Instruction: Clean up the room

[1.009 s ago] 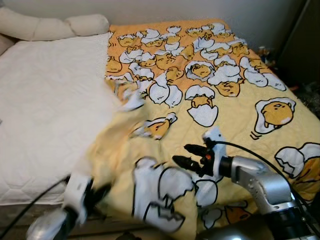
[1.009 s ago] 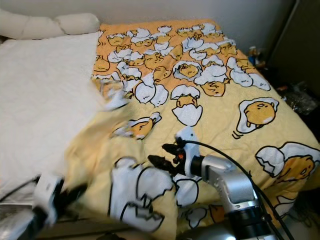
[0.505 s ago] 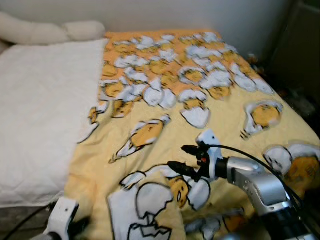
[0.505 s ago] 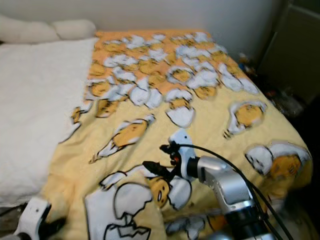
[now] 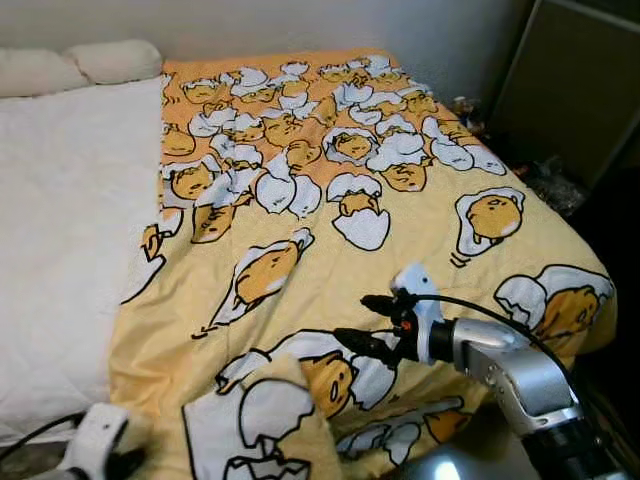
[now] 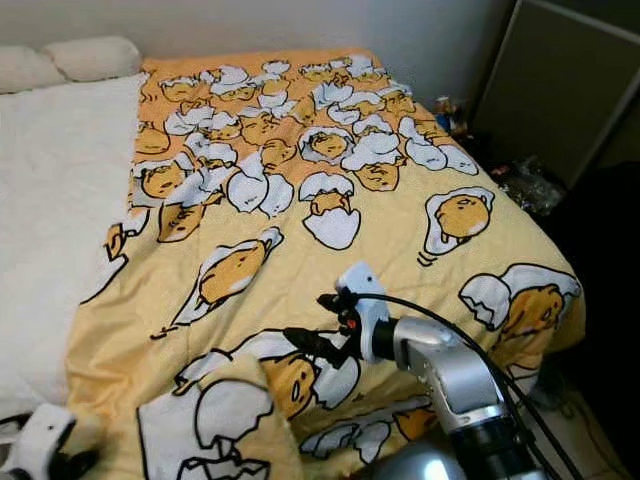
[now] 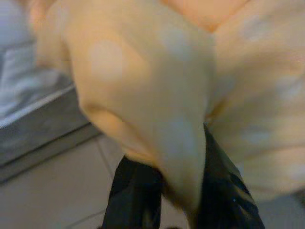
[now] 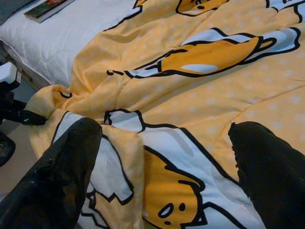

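A yellow blanket [image 5: 330, 220] printed with cartoon eggs lies spread over the right part of the bed. Its near corner is folded over [image 5: 262, 420] by the bed's front edge. My left gripper [image 7: 178, 191] is low at the front left, shut on a bunched edge of the blanket [image 7: 157, 95], with the fabric pinched between its black fingers. My right gripper [image 5: 357, 320] hovers just above the blanket near the front edge, open, with nothing between its fingers [image 8: 62, 176].
A bare white mattress cover [image 5: 60, 200] fills the bed's left side, with pillows [image 5: 80, 65] at the head. A dark cabinet [image 5: 575, 90] and floor clutter [image 5: 548, 178] stand to the right. A book [image 8: 47, 7] lies on the white cover.
The view has swung to the right. The blanket's left side, lifted and billowing a second ago, now lies flat. My left gripper has sunk lower at the front left corner.
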Motion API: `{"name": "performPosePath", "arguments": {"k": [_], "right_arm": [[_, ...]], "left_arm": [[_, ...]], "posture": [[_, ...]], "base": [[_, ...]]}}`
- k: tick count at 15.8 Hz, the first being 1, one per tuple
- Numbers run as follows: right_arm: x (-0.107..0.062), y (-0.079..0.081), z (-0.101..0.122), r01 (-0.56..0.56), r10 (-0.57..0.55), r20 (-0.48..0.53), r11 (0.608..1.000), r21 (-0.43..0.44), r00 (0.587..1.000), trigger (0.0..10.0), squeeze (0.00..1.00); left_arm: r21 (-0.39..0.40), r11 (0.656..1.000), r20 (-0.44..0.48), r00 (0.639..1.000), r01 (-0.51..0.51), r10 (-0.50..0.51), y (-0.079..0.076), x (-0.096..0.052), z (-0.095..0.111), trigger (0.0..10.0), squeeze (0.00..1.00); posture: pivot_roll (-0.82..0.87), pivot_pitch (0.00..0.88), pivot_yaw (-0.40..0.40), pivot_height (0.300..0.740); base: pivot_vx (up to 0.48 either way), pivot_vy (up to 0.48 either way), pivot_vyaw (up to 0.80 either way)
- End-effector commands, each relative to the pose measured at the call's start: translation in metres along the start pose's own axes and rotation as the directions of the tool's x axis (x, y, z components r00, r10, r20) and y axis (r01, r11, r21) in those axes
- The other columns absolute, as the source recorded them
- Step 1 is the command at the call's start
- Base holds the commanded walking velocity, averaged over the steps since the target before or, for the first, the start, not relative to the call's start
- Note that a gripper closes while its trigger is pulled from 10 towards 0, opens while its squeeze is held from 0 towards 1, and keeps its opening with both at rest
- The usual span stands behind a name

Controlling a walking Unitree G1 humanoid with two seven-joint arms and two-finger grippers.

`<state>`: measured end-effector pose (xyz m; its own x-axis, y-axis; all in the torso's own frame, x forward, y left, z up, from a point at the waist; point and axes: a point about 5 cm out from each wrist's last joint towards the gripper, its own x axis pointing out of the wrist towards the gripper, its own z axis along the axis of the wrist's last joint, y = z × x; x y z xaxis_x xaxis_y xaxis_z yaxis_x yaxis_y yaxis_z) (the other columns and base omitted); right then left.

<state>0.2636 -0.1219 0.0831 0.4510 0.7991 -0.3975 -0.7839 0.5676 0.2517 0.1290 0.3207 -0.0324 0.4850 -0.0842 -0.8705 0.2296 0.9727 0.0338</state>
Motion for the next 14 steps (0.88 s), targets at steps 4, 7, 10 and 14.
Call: {"name": "performPosePath", "arguments": {"k": [4,7,10,14], "right_arm": [[-0.006,-0.003,-0.001,0.019,-0.019,-0.004,1.000,-0.008,1.000,10.0,0.00],[-0.011,-0.003,-0.003,0.012,-0.012,-0.006,1.000,-0.007,1.000,10.0,0.00],[-0.013,-0.008,-0.003,0.092,-0.093,0.029,0.995,0.032,0.995,10.0,0.00],[-0.003,-0.015,-0.006,0.332,-0.346,0.107,0.934,0.130,0.932,10.0,0.00]], "left_arm": [[0.050,0.995,-0.160,0.985,0.080,-0.072,0.031,-0.016,-0.022,10.0,1.00],[0.116,0.986,-0.227,0.970,0.120,-0.091,0.047,-0.029,-0.027,10.0,1.00],[0.058,0.998,0.158,0.987,-0.011,0.002,0.061,-0.027,0.024,10.0,0.84],[-0.108,0.994,0.582,0.810,-0.013,0.074,0.048,-0.013,0.105,10.0,0.85]], "posture": [[0.05,0.000,0.047,0.740],[0.05,0.000,0.049,0.740],[0.04,0.000,0.045,0.740],[0.00,0.000,0.033,0.740]], "base": [[0.000,0.000,0.00],[0.000,0.000,0.00],[0.000,0.000,0.00],[0.000,0.000,0.00]]}}
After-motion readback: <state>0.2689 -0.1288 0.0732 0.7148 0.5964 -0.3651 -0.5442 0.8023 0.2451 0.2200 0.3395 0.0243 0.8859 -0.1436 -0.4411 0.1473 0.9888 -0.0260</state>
